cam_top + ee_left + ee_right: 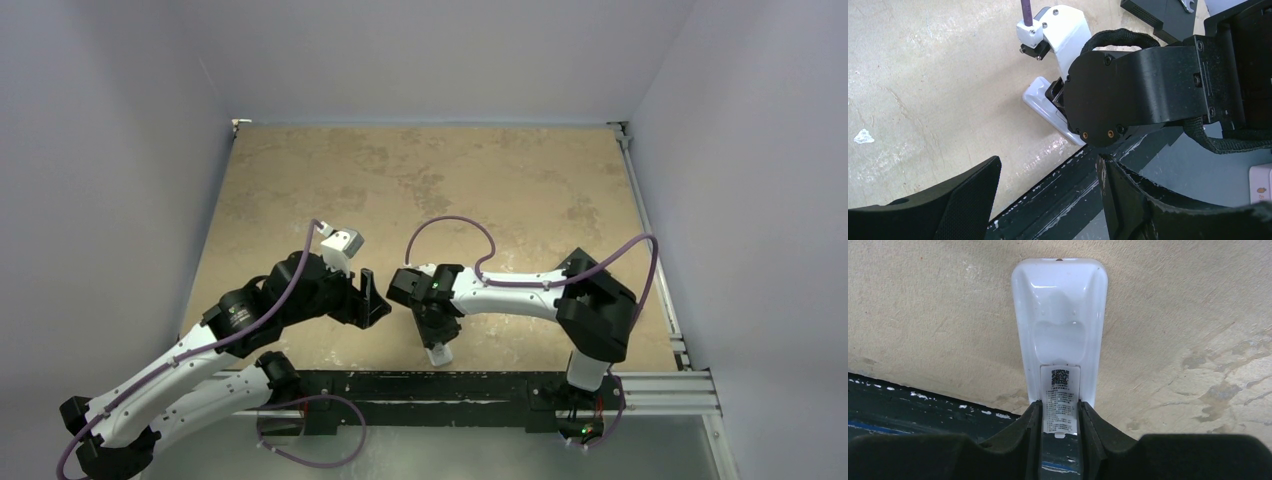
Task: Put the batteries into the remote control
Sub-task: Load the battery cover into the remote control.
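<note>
The remote control (1060,315) lies back-up near the table's front edge, white, with a recessed hollow and a QR-code label (1060,400) on its back. My right gripper (1060,407) is shut on the labelled cover at its near end, one finger on each side of the cover. From above, the remote control (440,352) pokes out below the right gripper (438,335). My left gripper (372,300) hangs open just left of it with nothing between its fingers (973,200). In the left wrist view the remote control (1045,102) shows under the right arm's black wrist. The batteries are out of view.
A black frame rail (450,385) runs along the table's near edge, right below the remote. Grey walls close in the tan tabletop (430,180) on three sides. A white object (1261,184) sits off the table at the left wrist view's right border.
</note>
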